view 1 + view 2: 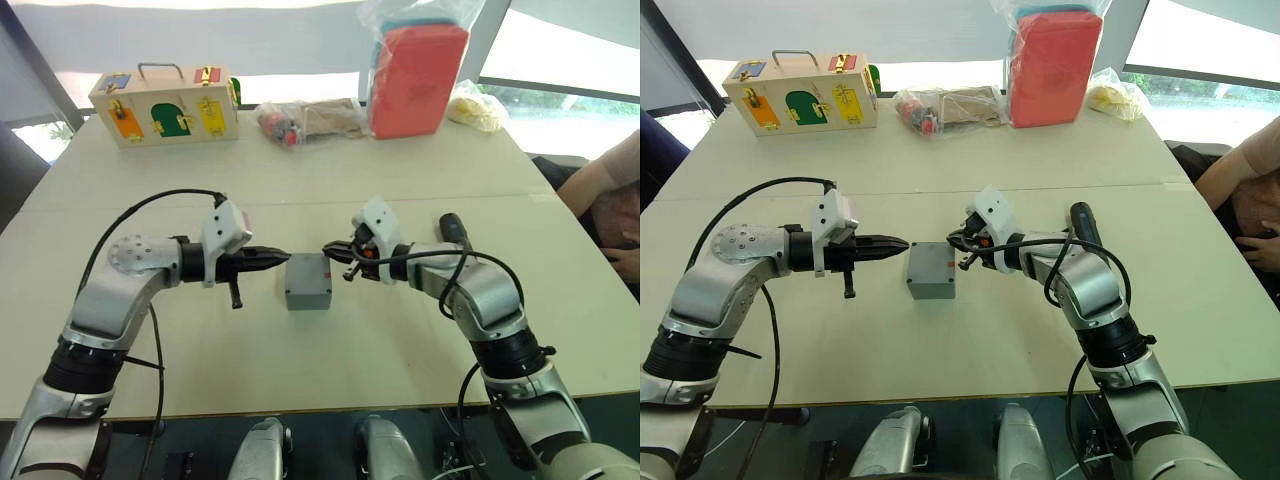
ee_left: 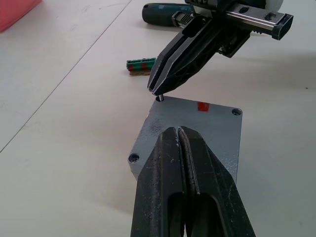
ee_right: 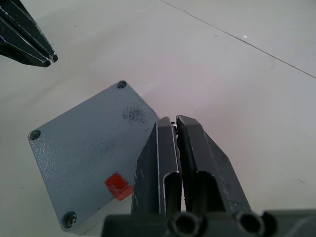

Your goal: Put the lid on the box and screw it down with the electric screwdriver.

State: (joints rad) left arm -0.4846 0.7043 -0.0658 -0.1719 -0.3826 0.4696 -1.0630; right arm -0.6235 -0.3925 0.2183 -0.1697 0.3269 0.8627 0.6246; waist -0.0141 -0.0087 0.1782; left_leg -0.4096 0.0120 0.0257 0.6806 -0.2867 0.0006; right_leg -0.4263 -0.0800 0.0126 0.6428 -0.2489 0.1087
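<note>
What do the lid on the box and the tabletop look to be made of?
Lid: looks like grey moulded plastic or painted cast metal, judging by its fine speckled matte texture with recessed corner holes; I can't tell which. Tabletop: smooth pale cream surface, probably laminate, with a thin seam line.

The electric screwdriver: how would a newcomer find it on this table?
Start at the right claw near the table's middle. Just beyond its arm lies the electric screwdriver, a dark cylinder, thicker and longer than the small green-brown piece nearby.

lidded box (image 1: 308, 281) between both grippers
</note>
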